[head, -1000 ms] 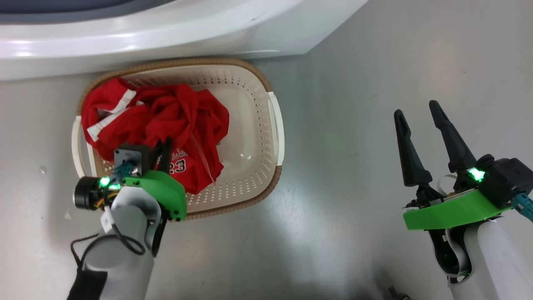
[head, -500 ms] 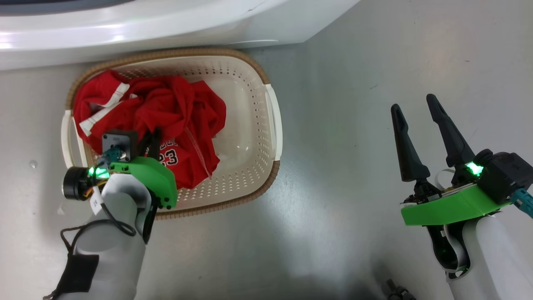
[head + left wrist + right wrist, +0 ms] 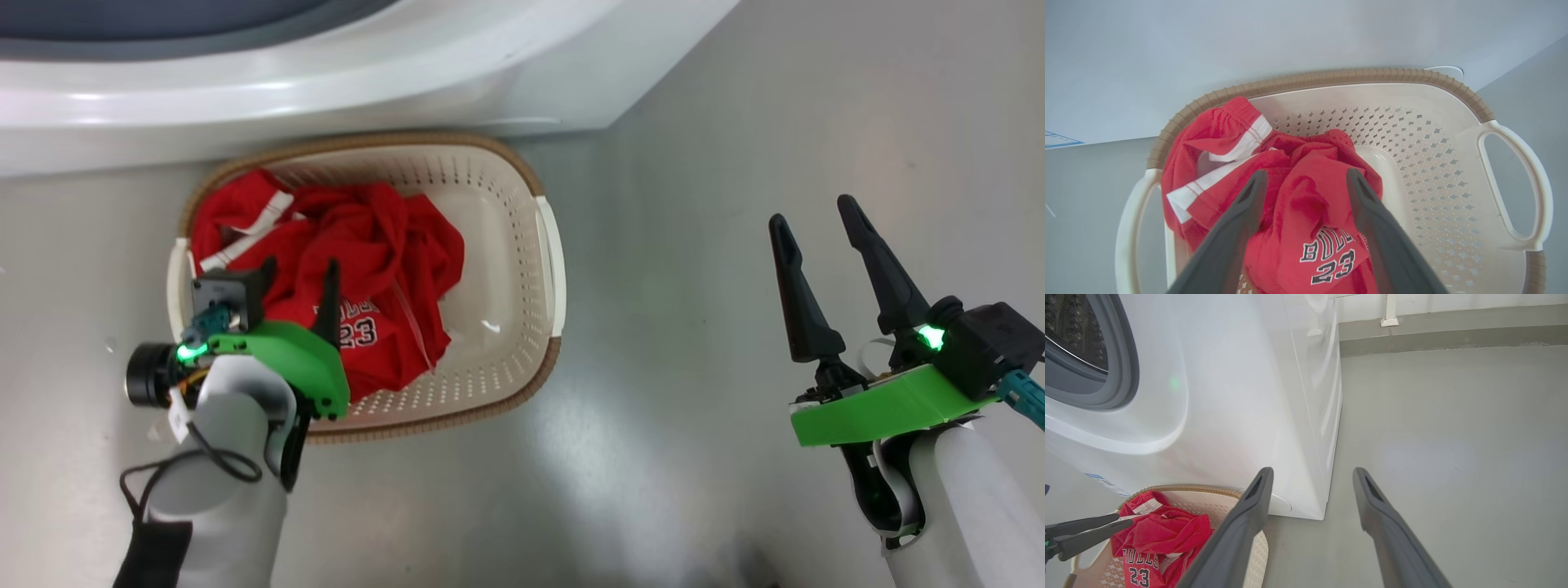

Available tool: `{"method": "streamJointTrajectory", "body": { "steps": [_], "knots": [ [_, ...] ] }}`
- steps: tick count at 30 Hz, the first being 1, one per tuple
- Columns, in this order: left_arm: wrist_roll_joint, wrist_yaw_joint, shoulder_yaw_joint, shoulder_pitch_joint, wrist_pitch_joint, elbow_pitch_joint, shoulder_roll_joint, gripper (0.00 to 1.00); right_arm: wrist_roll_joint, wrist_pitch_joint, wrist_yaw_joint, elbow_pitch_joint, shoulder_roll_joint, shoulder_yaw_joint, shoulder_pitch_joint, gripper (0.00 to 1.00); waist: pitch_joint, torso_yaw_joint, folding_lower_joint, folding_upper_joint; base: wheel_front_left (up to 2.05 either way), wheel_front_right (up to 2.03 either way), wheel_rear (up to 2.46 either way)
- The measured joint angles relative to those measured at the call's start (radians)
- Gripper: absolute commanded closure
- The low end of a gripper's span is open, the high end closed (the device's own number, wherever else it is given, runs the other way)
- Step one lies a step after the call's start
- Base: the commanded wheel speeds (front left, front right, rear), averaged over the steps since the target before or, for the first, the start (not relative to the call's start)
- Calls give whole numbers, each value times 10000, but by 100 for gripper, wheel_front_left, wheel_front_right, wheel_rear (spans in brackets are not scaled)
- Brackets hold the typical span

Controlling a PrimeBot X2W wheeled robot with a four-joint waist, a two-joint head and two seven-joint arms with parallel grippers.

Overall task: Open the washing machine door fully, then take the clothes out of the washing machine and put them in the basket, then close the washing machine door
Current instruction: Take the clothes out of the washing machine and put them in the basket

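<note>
The left claw (image 3: 1306, 179), open and empty like the right claw (image 3: 812, 211), hangs over the red clothes (image 3: 1306, 204) in the basket (image 3: 1331, 75) and should rise straight up so no cloth snags.

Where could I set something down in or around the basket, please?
Inside the basket, the half right of the clothes is bare. The floor from the basket to the right end effector is bare too. The basket's left half is crowded: clothes heaped there, the left end effector open over them, and the washer close behind.
</note>
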Motion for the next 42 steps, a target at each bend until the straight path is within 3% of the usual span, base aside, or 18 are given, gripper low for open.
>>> {"method": "streamJointTrajectory", "body": {
  "steps": [42],
  "knots": [
    [717,-428,1442,5310,0,-6472,-29,0,15,2,0,698,-299,-242,2709,0,-4734,777,-1,0,0,0,0]
  ]
}}
